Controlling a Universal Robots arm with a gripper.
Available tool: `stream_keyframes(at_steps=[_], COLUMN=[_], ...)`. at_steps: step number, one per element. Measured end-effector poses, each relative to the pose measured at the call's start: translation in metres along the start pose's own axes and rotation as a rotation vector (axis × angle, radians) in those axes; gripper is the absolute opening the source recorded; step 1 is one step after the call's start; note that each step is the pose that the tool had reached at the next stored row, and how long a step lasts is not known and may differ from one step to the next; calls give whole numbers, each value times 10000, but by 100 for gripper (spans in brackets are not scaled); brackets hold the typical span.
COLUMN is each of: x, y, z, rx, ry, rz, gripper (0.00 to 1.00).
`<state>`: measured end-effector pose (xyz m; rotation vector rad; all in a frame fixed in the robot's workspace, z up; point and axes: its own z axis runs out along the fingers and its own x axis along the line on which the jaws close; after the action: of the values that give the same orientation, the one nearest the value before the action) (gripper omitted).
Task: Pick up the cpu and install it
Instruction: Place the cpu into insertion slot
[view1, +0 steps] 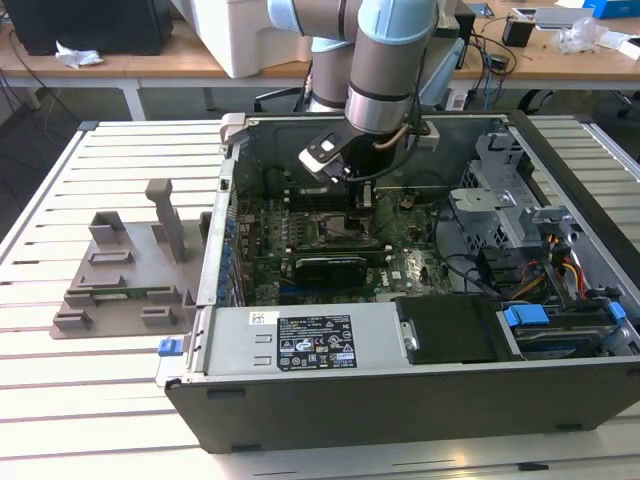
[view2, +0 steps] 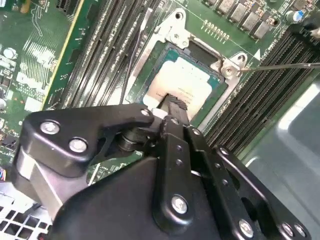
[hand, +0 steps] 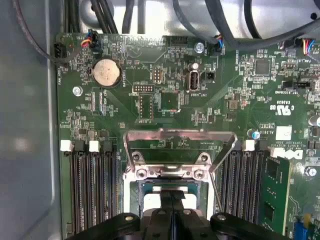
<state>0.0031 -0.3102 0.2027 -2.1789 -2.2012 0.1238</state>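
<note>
Found the cpu (view2: 186, 80) lying flat in the open socket (hand: 170, 173) at the middle of the motherboard (hand: 150, 65). Found the tool (view2: 172, 109) directly above it, narrowed, tips together at the silvery top, gripping nothing visible.

In the exterior view I see a printed label (view1: 315, 343) on the grey power supply (view1: 230, 345), its lines too small for me to read. In the first wrist view white lettering runs across the green motherboard (hand: 225, 75), and a white sticker (hand: 283, 133) sits near the memory slots (hand: 242, 185). The cpu (view2: 182, 85) lid bears faint dark print I cannot make out.
</note>
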Motion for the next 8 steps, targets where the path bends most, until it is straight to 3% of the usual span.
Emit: stream_keyframes(at_steps=[8], x=[-13], y=[-41], z=[-494], rx=[1], ry=[-1], rz=[0], gripper=[11])
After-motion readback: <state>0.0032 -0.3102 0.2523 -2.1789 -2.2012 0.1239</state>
